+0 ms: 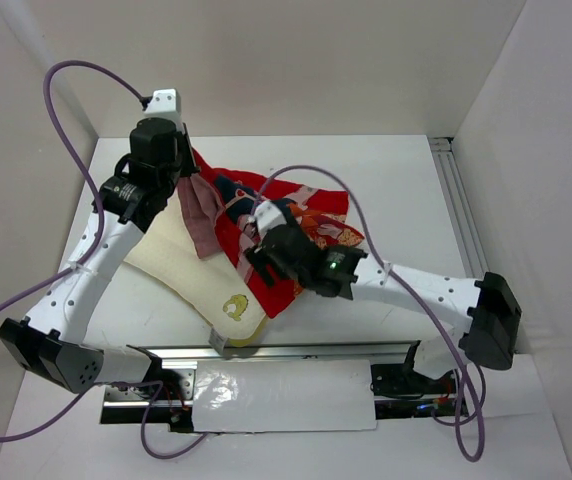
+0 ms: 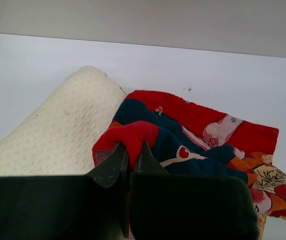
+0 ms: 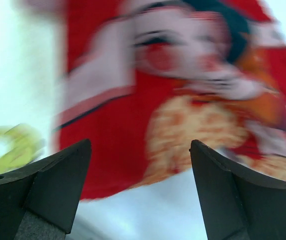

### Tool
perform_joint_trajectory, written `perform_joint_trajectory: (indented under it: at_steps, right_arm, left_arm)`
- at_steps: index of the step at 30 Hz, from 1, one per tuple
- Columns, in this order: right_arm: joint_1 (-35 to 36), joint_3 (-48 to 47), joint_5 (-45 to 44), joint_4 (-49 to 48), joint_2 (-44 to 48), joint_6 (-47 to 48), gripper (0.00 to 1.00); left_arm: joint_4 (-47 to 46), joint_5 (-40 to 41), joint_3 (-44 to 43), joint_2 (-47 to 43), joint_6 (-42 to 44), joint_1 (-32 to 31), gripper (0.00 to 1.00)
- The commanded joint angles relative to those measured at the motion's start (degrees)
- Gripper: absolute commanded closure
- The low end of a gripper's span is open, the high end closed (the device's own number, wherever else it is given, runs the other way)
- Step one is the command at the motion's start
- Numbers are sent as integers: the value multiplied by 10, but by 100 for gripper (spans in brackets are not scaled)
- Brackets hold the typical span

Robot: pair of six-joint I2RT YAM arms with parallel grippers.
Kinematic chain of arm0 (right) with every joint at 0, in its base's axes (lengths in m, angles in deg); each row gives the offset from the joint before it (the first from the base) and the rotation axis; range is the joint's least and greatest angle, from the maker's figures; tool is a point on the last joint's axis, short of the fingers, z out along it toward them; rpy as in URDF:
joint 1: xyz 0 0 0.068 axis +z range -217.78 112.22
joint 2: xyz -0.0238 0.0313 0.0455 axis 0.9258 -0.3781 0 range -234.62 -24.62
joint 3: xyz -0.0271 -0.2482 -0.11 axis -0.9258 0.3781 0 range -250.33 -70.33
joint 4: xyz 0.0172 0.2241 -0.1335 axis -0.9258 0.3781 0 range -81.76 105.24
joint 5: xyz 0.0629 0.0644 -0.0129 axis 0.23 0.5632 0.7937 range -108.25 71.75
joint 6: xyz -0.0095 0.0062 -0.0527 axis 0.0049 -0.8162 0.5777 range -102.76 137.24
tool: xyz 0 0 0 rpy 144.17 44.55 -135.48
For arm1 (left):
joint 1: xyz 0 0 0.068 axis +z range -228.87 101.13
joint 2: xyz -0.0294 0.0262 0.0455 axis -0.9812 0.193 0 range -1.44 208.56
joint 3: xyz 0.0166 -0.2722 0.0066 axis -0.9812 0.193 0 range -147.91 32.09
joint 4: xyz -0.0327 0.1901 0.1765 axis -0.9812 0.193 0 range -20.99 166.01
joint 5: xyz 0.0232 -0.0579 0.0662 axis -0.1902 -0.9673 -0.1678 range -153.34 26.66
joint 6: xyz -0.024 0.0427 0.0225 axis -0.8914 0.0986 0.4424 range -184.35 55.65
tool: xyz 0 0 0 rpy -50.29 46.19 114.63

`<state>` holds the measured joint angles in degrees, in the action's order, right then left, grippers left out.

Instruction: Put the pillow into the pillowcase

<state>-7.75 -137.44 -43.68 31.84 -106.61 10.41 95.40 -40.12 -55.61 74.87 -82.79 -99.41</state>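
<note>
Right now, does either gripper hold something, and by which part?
The left gripper is shut on the pillowcase, pinching a raised red fold beside the pillow. The right gripper is open over the pillowcase and holds nothing.

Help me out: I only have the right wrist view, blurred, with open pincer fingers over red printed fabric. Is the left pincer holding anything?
Observer: Yes, the left pincer is shut on a raised fold of the pillowcase, right beside the pillow.
Operator: Is the pillow inside?
Observer: Not fully. In the top view most of it lies bare, left of the pillowcase.
</note>
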Motion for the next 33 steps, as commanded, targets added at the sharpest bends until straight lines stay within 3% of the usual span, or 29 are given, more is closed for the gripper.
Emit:
perform_joint_trajectory:
  at_steps: [1,3,6,10,11,12,16,17,19,20,25,29,31,33]
  right_arm:
    - [47,-4,46,-1,-21,25,13]
    - [74,-4,70,6,-33,25,13]
    - [103,2,38,25,-47,3,13]
    - [98,28,15,19,-58,-21,12]
    - [89,28,15,19,-69,-21,16]
    - [73,28,20,19,-77,-35,27]
    - [60,16,-17,38,-77,-59,57]
    - [55,16,-31,38,-70,-65,75]
    - [49,16,-76,44,-39,-78,97]
    - [41,16,-94,44,-26,-85,100]
    - [5,-28,-223,11,87,-77,100]
    - [-44,-64,-229,-74,168,-19,100]
    - [-71,-97,-229,-155,199,56,100]
    - [-89,-151,-218,-174,188,129,100]
  left_arm:
    - [-28,-5,-1,-9,-13,3,100]
    - [-28,-5,-1,-9,-13,3,100]
    - [-23,1,-1,-14,-13,3,100]
    - [-23,2,9,-20,-13,3,100]
    - [-23,2,10,-20,-13,3,100]
    - [-23,2,10,-20,-13,3,100]
    - [-23,2,10,-20,-13,3,100]
    - [-23,2,3,-20,-13,3,100]
    - [-23,2,3,-14,-13,3,100]
    - [-23,2,-3,-14,-13,3,100]
    - [-23,-26,-47,-14,-2,3,100]
    - [-30,-61,-103,-14,3,8,100]
    - [-35,-74,-135,-14,9,8,100]
    - [-41,-106,-170,-14,23,8,100]
